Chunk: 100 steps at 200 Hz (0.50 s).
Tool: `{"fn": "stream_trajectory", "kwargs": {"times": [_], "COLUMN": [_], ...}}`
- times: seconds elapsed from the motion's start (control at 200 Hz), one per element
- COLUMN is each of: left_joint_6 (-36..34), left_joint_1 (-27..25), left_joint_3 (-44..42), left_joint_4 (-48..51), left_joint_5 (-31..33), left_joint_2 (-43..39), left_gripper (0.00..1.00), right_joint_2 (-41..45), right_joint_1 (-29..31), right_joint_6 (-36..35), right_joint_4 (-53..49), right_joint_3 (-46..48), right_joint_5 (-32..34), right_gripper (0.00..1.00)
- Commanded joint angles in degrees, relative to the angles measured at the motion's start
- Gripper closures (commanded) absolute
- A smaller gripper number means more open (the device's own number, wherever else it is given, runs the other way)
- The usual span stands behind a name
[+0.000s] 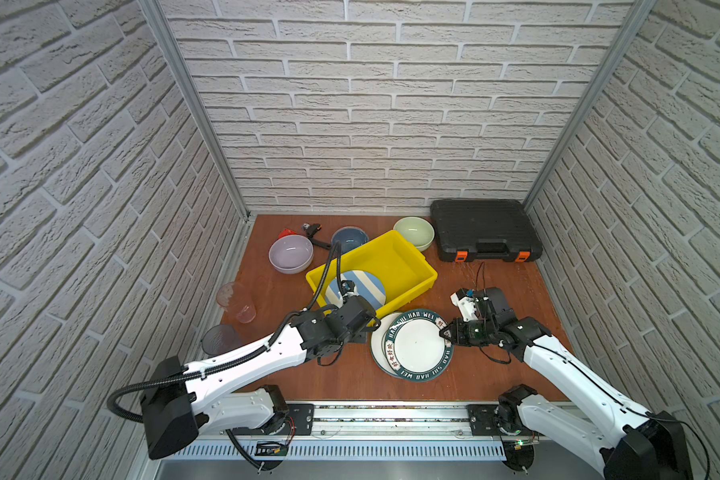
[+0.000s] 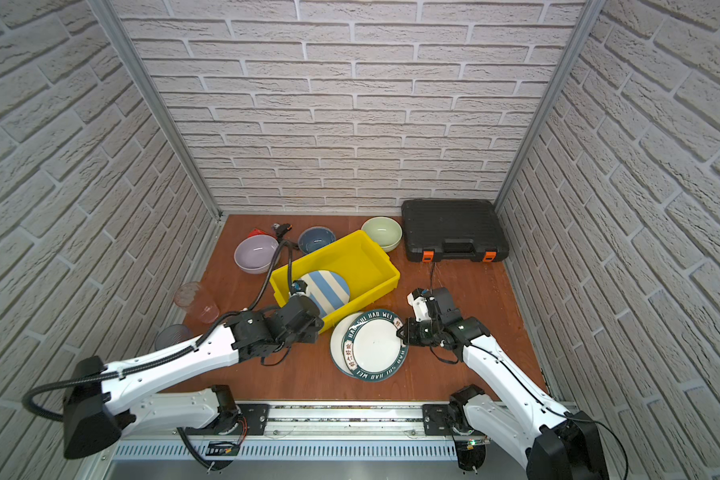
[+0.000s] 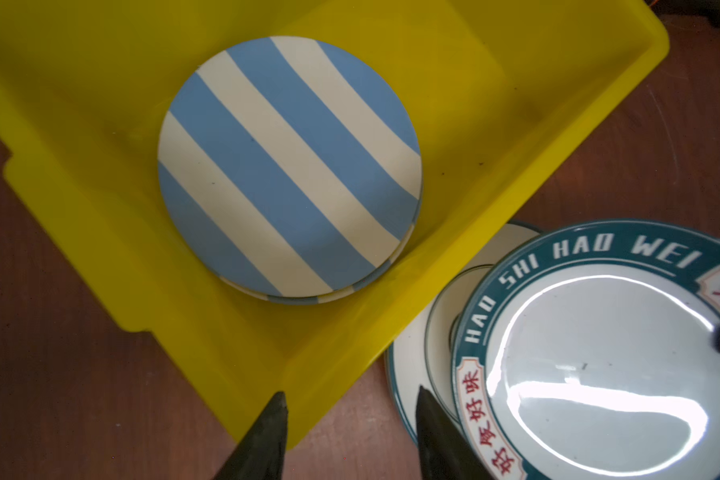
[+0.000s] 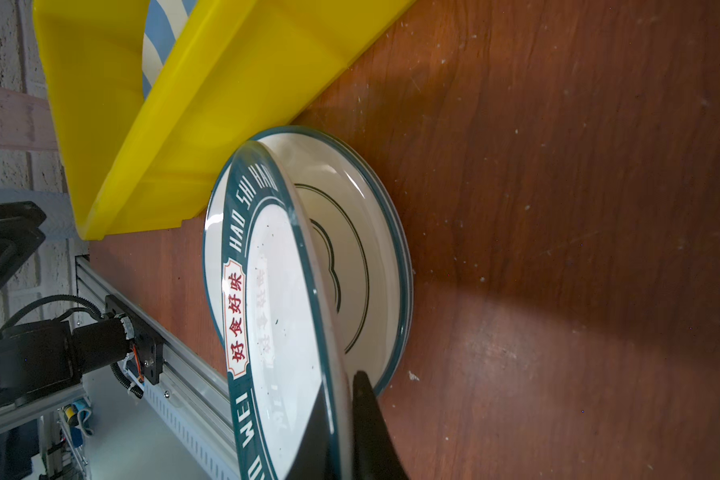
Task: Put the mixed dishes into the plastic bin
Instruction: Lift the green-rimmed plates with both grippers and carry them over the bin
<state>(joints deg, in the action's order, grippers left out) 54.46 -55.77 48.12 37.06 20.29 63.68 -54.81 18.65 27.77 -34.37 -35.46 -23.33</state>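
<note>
The blue-white striped plate (image 3: pixel 287 166) lies inside the yellow plastic bin (image 1: pixel 416 266), near its front corner. My left gripper (image 3: pixel 350 399) hangs open over that corner with nothing between its fingers. My right gripper (image 1: pixel 447 332) is shut on the rim of a white printed plate (image 1: pixel 416 345) with a teal band. That plate is tilted up off a second white plate (image 4: pixel 350 257), which lies flat on the table against the bin. Lilac (image 1: pixel 290 253), dark-blue (image 1: pixel 349 239) and pale-green (image 1: pixel 413 232) bowls stand behind the bin. Two tumblers (image 1: pixel 235 301) (image 1: pixel 221 338) sit at the left edge.
A black case (image 1: pixel 485 230) with orange latches lies at the back right. A red-and-black wrench (image 1: pixel 312 230) lies at the back, between the lilac and dark-blue bowls. Brick walls close in three sides, and a metal rail (image 1: pixel 391 415) runs along the front.
</note>
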Motion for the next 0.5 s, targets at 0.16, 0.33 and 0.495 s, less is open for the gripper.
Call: {"fn": "stream_trajectory", "kwargs": {"times": [0.16, 0.33, 0.495], "left_joint_6": [-1.54, -3.19, -5.79], "left_joint_1": [8.45, 12.33, 15.75], "left_joint_3": [-5.38, -6.8, -7.36], "left_joint_4": [6.24, 6.06, 4.08], "left_joint_5": [1.61, -0.12, -1.95], "left_joint_2": [-9.65, -11.4, -10.31], "left_gripper": [0.42, 0.42, 0.43], "right_joint_2": [1.21, -1.39, -7.0], "right_joint_1": [0.31, 0.33, 0.28], "right_joint_6": [-3.34, -3.42, -2.69], "right_joint_4": [-2.23, -0.76, 3.64], "right_joint_3": [-8.46, -13.34, -19.34], "right_joint_5": [-2.89, -3.77, -3.39], "right_gripper": [0.94, 0.94, 0.94]}}
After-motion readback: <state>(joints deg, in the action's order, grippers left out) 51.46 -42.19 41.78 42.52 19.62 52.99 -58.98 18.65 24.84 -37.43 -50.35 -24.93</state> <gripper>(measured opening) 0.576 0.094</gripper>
